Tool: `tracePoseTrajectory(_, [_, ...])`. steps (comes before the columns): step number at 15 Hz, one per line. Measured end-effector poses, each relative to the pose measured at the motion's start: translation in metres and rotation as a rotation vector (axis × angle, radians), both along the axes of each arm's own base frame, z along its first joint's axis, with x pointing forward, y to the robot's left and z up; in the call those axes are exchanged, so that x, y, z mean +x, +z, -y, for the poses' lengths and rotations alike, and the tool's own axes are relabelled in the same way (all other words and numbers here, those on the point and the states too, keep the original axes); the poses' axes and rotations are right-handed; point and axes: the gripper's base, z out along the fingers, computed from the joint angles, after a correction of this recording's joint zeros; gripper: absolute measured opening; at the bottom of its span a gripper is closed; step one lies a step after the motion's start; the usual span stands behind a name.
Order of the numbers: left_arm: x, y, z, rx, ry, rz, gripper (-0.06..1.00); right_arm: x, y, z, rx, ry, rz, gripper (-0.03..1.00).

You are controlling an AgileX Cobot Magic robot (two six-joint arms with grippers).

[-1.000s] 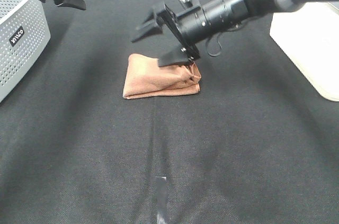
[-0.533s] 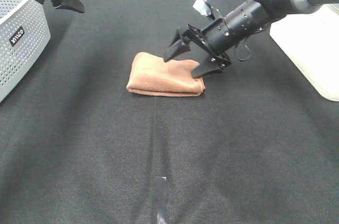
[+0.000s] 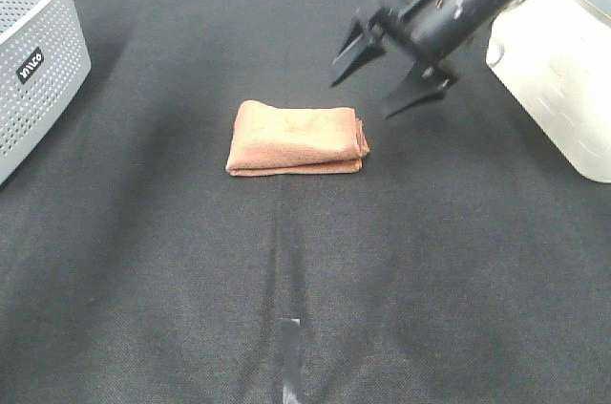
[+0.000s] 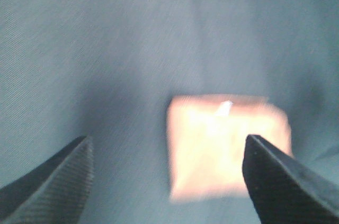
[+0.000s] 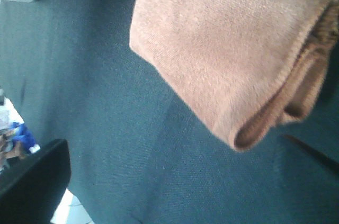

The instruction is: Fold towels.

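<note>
Towel lies folded, long axis left-right; right tool and left tool spread apart.

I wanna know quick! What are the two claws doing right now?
Left gripper: open, holding nothing.
Right gripper: open, holding nothing, off the towel.

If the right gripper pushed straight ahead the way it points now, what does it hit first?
Probably the folded towel; the right gripper aims down-left, and depth is unclear.
</note>
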Motion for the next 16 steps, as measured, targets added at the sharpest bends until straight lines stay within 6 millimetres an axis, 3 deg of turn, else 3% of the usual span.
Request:
tracePoseTrajectory(3, [-0.017,0.022,-0.005,0.041,-0.016,-0.003,0.74,-0.005,0.022,0.006,-0.061,-0.017,0.035,0.97])
tracePoseTrajectory(8, [-0.073,0.084,-0.026,0.161,-0.018,0.035,0.74,-0.032,0.092,0.032,-0.316,-0.113,0.172,0.97])
tracePoseTrajectory(10, [-0.097,0.103,-0.033,0.177,-0.007,0.083,0.74,-0.055,0.118,0.042,-0.371,-0.145,0.214,0.97])
tracePoseTrajectory(11, [-0.118,0.108,-0.039,0.197,-0.001,0.09,0.74,-0.079,0.131,0.047,-0.383,-0.152,0.224,0.97])
tracePoseTrajectory(15, [-0.201,0.095,-0.056,0.226,-0.018,0.06,0.74,-0.164,0.144,0.061,-0.388,-0.15,0.212,0.97])
tracePoseTrajectory(16, [-0.201,0.095,-0.056,0.226,-0.018,0.06,0.74,-0.164,0.144,0.061,-0.388,-0.15,0.212,0.97])
